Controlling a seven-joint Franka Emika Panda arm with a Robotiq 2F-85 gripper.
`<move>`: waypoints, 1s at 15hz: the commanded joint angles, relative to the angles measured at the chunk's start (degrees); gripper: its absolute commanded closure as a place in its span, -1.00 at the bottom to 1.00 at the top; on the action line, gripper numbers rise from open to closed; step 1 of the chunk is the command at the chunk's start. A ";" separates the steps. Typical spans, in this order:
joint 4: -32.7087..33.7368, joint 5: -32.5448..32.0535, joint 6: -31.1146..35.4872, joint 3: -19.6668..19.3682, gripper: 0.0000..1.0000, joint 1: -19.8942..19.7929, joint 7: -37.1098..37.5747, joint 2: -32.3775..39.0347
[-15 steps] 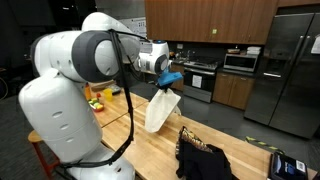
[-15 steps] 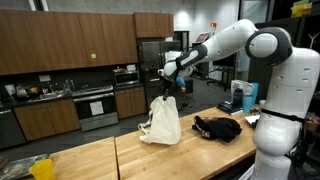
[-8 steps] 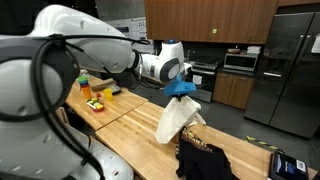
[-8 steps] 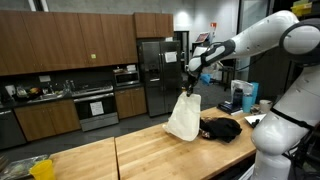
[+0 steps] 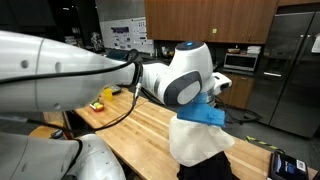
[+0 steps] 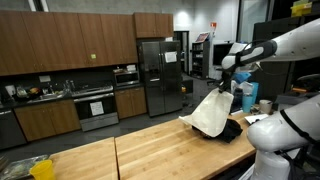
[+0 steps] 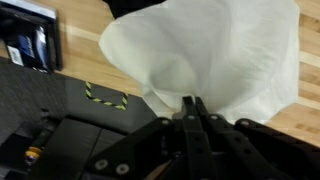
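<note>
Butcher-block counter runs across a dark-cabinet kitchen, with a steel fridge against the back wall. Above the counter's far end the gripper hangs in the air with a white cloth in its grasp. Its jaws are clenched on the cloth's top edge, and in the wrist view the two fingertips meet right where the fabric bunches.

Because only that one edge is pinched, the rest of the cloth drops under its own weight and fans out toward 7 o'clock from the gripper in an exterior view. It looks soft and limp (more like a thin bag or rag than anything stiff). Its lower hem is close over a dark garment, which lies crumpled on the wood at about 5 o'clock from the cloth; whether hem and garment touch I cannot tell.

From the opposite side the robot's big white wrist fills the middle of the picture. There the same cloth hangs straight down at 6 o'clock beneath the blue-fingered gripper.

Looking down past the fabric, the wrist camera shows a black device at 10 o'clock from the fingertips. A short strip of yellow-and-black tape lies at 9 o'clock, both well apart from the cloth.
</note>
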 commanded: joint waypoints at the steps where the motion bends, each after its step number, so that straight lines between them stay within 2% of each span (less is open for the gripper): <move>1: -2.68 -7.40 0.48 -5.81 0.99 -8.41 1.01 -6.98; 2: -2.47 -9.40 -0.03 -8.72 0.99 -10.00 -1.63 -7.92; 3: -2.16 -11.59 -0.65 -11.60 0.46 -11.63 -4.37 -8.49; 4: -1.52 -9.67 -0.56 -8.89 0.94 -8.41 -0.75 -6.06; 6: -1.68 -11.27 -0.57 -12.14 0.73 -11.11 -3.63 -7.67; 8: -1.74 -11.38 -0.58 -12.81 0.49 -11.26 -4.15 -8.25; 13: -2.09 -11.45 -0.60 -12.14 0.45 -11.06 -4.03 -8.25; 14: -2.10 -11.45 -0.60 -12.14 -0.05 -11.06 -4.03 -8.25; 15: -3.60 -11.99 0.27 -11.85 -0.06 -10.06 -5.83 -9.64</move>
